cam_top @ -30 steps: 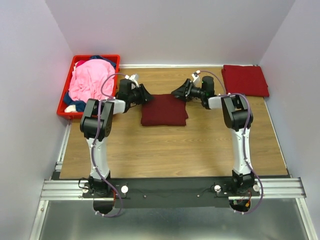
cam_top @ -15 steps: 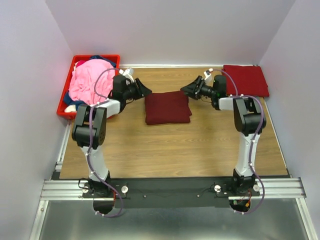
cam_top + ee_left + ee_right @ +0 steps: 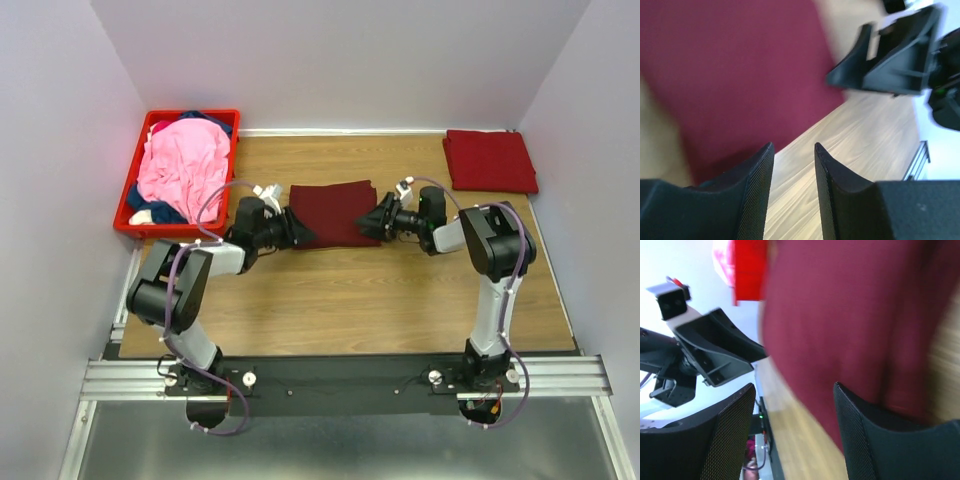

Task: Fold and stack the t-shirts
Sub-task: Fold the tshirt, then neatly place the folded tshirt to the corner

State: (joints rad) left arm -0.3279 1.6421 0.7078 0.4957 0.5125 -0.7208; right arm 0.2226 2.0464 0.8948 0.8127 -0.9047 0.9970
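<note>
A folded dark maroon t-shirt [image 3: 330, 208] lies at the table's middle. It fills the upper left of the left wrist view [image 3: 740, 65] and most of the right wrist view [image 3: 850, 315]. My left gripper [image 3: 302, 234] is low at the shirt's near left corner, open [image 3: 793, 146], with only bare wood between its fingers. My right gripper [image 3: 366, 227] is low at the near right corner, open wide [image 3: 794, 386], one finger [image 3: 865, 430] against the cloth's edge. A second folded maroon shirt [image 3: 490, 160] lies at the back right. A pink shirt [image 3: 185, 165] and a navy one fill the crate.
The red plastic crate [image 3: 134, 229] stands at the table's back left edge, also showing in the right wrist view [image 3: 747, 270]. Grey walls close in the back and both sides. Each wrist view shows the other gripper across the shirt.
Both grippers have swung from the shirt's far side, toward me, to its near corners. The middle shirt has shifted slightly.
</note>
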